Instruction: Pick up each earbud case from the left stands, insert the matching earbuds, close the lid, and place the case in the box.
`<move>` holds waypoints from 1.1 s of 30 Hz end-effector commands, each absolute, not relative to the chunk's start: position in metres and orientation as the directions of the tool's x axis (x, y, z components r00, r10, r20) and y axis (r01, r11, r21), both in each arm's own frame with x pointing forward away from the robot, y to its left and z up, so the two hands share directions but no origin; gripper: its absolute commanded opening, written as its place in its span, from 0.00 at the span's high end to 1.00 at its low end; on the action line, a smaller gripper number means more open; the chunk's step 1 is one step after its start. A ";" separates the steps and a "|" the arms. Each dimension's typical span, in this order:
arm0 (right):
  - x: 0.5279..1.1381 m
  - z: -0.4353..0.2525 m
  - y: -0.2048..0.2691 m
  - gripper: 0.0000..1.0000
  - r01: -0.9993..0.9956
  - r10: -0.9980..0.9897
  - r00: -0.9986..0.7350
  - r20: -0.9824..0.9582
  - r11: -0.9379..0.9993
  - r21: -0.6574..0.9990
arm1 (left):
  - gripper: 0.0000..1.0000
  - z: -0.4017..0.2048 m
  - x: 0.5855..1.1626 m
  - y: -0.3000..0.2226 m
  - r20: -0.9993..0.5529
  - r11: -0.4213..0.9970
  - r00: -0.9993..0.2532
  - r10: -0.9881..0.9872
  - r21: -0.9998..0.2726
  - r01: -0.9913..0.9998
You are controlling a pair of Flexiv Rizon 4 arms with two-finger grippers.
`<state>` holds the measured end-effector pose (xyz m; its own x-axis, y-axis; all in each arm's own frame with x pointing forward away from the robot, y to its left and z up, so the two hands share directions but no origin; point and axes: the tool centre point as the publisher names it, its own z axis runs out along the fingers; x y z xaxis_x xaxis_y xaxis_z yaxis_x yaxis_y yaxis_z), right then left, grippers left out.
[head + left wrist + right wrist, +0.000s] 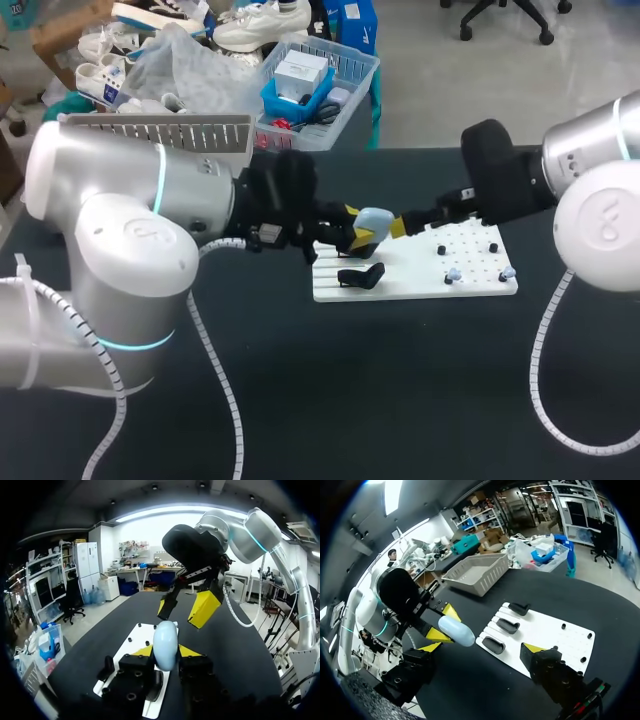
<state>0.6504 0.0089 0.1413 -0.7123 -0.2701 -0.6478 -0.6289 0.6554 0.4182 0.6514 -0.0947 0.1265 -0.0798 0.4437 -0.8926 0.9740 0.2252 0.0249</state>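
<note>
Earbud case [374,222] hangs above the stand end of the white board [470,285], clamped by the left end effector [165,652], long axis pointing toward the right end effector [185,610], which stands open just beyond it, seemingly not touching.

Table [400,400]: black matte top. Floor [450,80]: pale grey, smooth, beyond the table's far edge. Office chair [505,15]: black, on a castor base. Ceiling light [165,514]: long bright strip on a dark ceiling. Wall [145,535]: white. Cabinets [91,562]: tall, white, against the wall. Shelving [42,580]: open, loaded.
</note>
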 end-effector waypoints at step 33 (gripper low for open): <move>0.657 0.134 0.013 0.00 -0.643 -0.254 -0.700 -0.668 0.631 0.434 | 1.00 0.126 0.654 -0.100 -0.895 0.243 -0.089 0.437 0.022 0.970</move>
<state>0.6548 0.0116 0.1387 -0.7032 -0.2588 -0.6622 -0.6382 0.6401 0.4276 0.6540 -0.0976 0.1258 -0.0897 0.4384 -0.8943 0.9707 0.2394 0.0200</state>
